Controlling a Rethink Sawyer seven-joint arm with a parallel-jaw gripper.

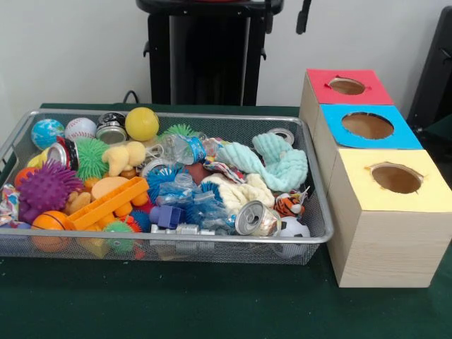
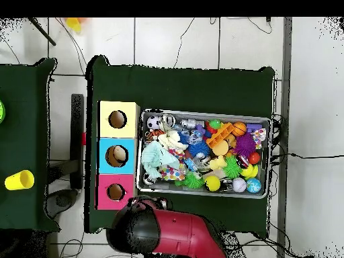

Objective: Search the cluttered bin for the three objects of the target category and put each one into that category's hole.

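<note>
A wire mesh bin (image 1: 176, 116) is heaped with toys: a yellow ball (image 1: 142, 123), a baseball (image 1: 80, 128), a globe ball (image 1: 47, 132), a purple spiky ball (image 1: 46, 187), cans (image 1: 251, 217), crushed clear bottles (image 1: 185, 150), teal cloths (image 1: 279, 164) and a tiger toy (image 1: 289, 204). To its right stand three wooden boxes with round holes, topped red (image 1: 325, 95), blue (image 1: 339, 138) and yellow (image 1: 360, 191). From overhead the bin (image 2: 201, 113) lies right of the boxes (image 2: 104, 144). The red arm (image 2: 181, 238) is drawn back below the bin; its gripper fingers show at the top of the front view.
The bin and boxes rest on a dark green table (image 1: 212, 304). In the overhead view a second green table at the left carries a yellow cup (image 2: 19, 180). Cables run across the tiled floor (image 2: 309, 101) around the table.
</note>
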